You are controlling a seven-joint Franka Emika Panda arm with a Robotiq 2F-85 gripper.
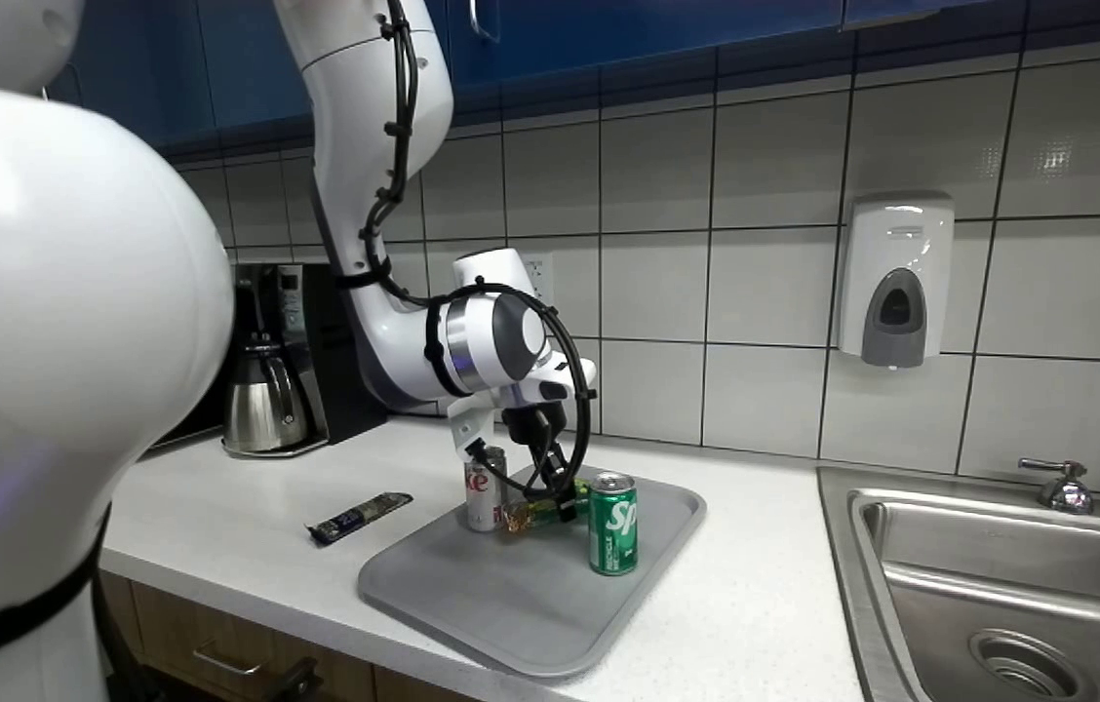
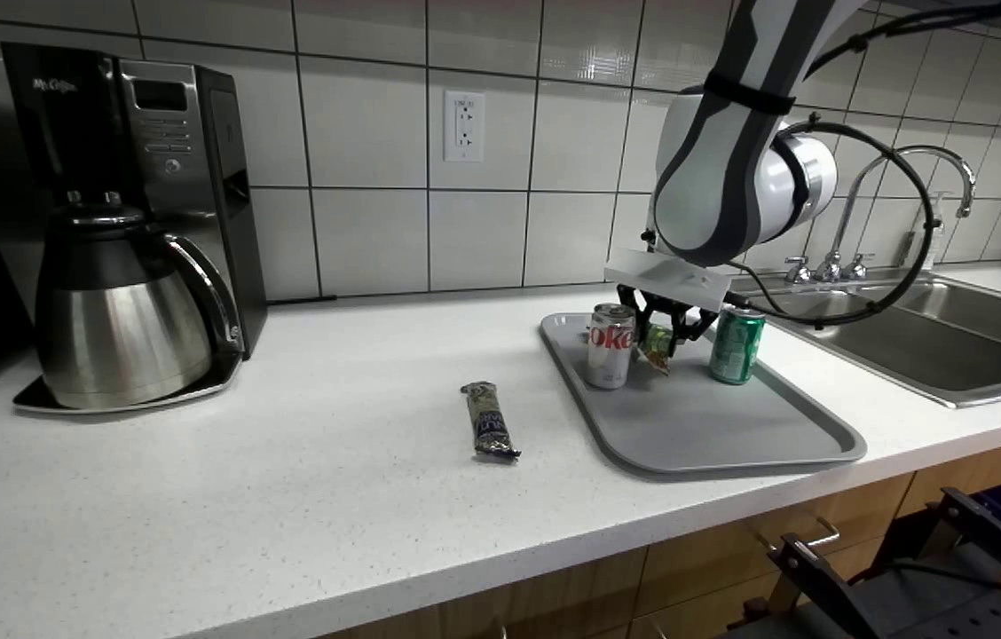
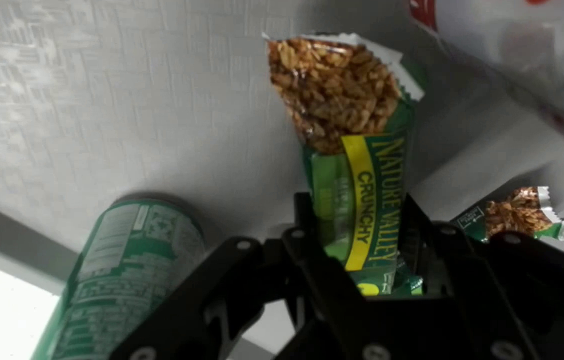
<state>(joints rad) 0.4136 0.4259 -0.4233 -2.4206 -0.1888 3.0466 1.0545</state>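
1. Nature Valley bar [image 3: 357,167]: lower end hidden behind the hand [image 3: 357,207].
2. Second granola bar [image 3: 514,215]: partly covered by the hand.
3. Coke can [image 3: 522,60]: cut by the wrist view's top and right edges.
4. Sprite can [image 3: 124,280]: cut by that view's bottom edge.

- "NATURE VALLEY" and "CRUNCHY" are printed on the granola bar [image 3: 357,175].
- "oke" is read on the silver can [image 2: 610,348].
- "SP", on the green can [image 1: 613,526].
- "Mr. Coffee", on the coffee maker [image 2: 170,188].
- "BAR", on the dark snack bar [image 2: 490,422].

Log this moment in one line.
Gripper: clamped around Nature Valley Crunchy bar; over: gray tray; nearby: Coke can, Sprite can, second granola bar
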